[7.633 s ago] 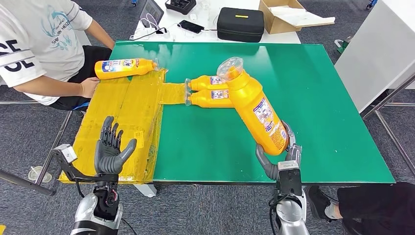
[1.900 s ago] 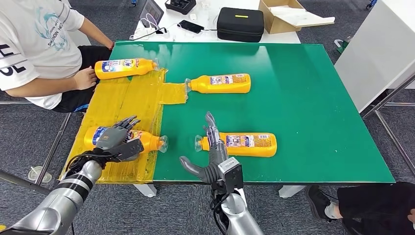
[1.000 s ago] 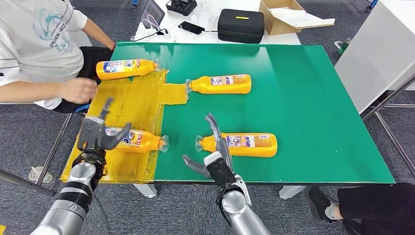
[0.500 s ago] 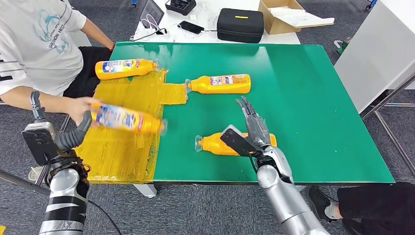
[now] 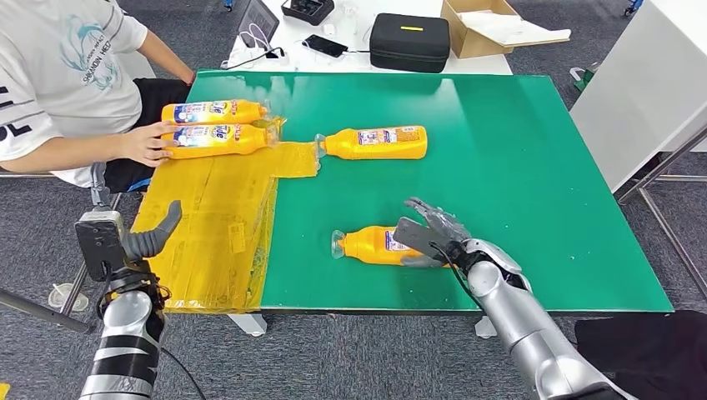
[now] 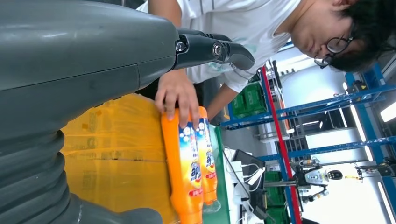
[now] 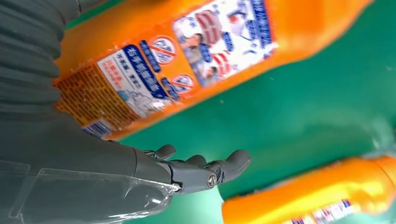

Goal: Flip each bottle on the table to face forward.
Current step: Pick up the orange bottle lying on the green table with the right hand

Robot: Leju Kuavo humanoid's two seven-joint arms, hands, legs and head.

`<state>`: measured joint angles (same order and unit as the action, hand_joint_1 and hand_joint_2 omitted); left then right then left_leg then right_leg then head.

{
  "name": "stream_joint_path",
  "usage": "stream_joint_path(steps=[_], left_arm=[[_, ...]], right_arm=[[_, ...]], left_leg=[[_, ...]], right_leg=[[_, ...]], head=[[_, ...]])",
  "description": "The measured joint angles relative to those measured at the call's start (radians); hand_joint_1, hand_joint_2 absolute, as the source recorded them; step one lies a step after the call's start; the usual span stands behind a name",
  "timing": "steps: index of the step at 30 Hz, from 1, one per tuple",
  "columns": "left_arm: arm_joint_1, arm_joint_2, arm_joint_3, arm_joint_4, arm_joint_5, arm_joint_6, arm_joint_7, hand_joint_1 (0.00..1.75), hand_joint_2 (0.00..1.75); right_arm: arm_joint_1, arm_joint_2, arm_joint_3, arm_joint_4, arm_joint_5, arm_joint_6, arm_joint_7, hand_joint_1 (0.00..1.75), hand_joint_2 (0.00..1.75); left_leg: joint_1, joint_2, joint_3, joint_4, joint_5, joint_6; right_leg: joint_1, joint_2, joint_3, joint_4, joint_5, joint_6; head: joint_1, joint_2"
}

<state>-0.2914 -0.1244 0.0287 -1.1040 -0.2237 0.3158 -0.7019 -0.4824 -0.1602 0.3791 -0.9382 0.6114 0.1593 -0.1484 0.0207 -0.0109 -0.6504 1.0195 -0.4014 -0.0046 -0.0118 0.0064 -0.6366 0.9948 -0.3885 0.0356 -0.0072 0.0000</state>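
Several orange bottles lie on their sides. Two sit side by side, far bottle (image 5: 217,111) (image 6: 205,154) and near one (image 5: 218,139) (image 6: 187,158), on the yellow mat (image 5: 217,217), under a person's hand (image 5: 150,142) (image 6: 177,93). A third bottle (image 5: 375,142) (image 7: 317,196) lies mid-table. The front bottle (image 5: 367,245) (image 7: 187,60) has its cap to the left and its printed back label toward the wrist camera. My right hand (image 5: 429,237) (image 7: 70,154) hovers over its base end, fingers (image 7: 205,172) stretched out and apart from it. My left hand (image 5: 125,242) (image 6: 93,70) is raised off the mat's front left edge and holds nothing.
The green table (image 5: 517,167) has bare room on its right half. A seated person (image 5: 67,75) is at the far left. A black case (image 5: 408,40) and cardboard box (image 5: 483,25) sit on the white table behind. A white cabinet (image 5: 650,75) stands right.
The person carried the front-left bottle away and laid it beside the far-left bottle. My right hand dropped lower over the front bottle. My left hand shifted slightly right.
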Motion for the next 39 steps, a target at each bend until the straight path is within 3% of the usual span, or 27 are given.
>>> stream_joint_path(steps=[23,32,35,39], left_arm=[[-0.048,-0.012,-0.026,0.082,0.005,-0.023,0.000,0.00,1.75],[-0.072,-0.022,-0.024,0.139,0.021,-0.068,0.000,0.00,1.75],[-0.085,-0.028,-0.024,0.165,0.025,-0.081,0.000,0.00,1.75],[-0.099,-0.037,-0.024,0.195,0.027,-0.092,0.000,0.00,1.75]], right_arm=[[-0.109,-0.094,0.143,0.083,-0.049,0.122,0.015,0.00,1.75],[-0.165,-0.155,0.268,0.102,-0.102,0.220,0.048,0.01,1.75],[-0.176,-0.165,0.320,0.116,-0.113,0.227,0.055,0.41,1.75],[-0.198,-0.164,0.386,0.144,-0.119,0.227,0.059,1.58,1.75]], left_leg=[[0.000,0.000,-0.001,0.000,0.000,0.000],[0.000,0.000,-0.001,0.000,0.000,0.000],[0.000,0.000,-0.001,0.000,0.000,0.000],[0.000,0.000,0.000,0.000,0.000,0.000]], right_leg=[[0.000,0.000,0.000,0.000,0.000,0.000],[0.000,0.000,0.000,0.000,0.000,0.000],[0.000,0.000,0.000,0.000,0.000,0.000],[0.000,0.000,0.000,0.000,0.000,0.000]], head=[[0.000,0.000],[0.000,0.000],[0.000,0.000],[0.000,0.000]])
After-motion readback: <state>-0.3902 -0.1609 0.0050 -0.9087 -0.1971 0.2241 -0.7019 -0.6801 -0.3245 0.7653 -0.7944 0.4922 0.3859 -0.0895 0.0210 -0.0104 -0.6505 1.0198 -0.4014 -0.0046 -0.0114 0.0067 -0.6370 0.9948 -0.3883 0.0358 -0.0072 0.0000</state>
